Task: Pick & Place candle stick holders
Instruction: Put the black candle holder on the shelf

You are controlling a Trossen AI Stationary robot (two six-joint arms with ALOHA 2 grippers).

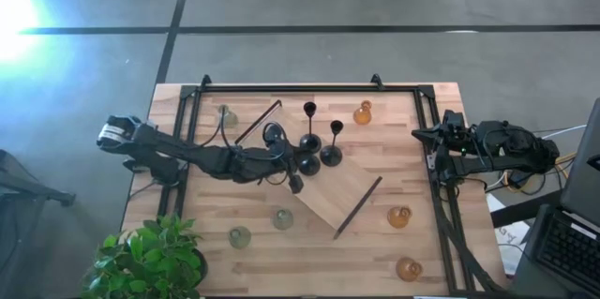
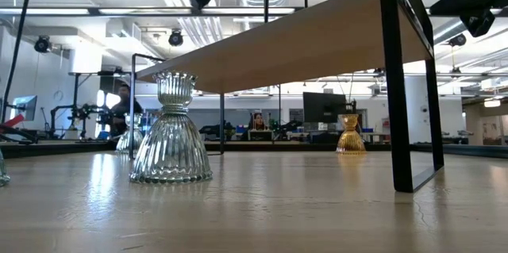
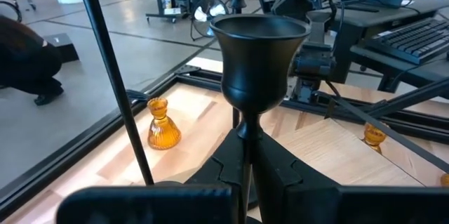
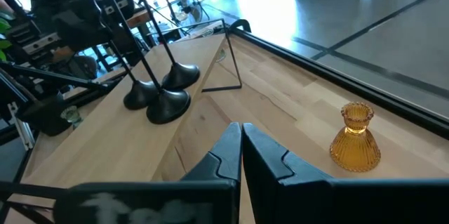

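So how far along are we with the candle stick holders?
Done: two black holders stand on the wooden board. In hand: the left gripper is shut on the third black holder's stem, over the board. Left: three green glass holders and three amber holders sit on the table, off the board. The right gripper waits shut at the table's right edge.

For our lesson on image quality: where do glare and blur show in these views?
High view: white glare burns out the upper left corner. Left wrist view: the black metal candle stick holder's cup is sharp, the room behind soft. Low view: ceiling lights glint on the ribbed clear glass holder.
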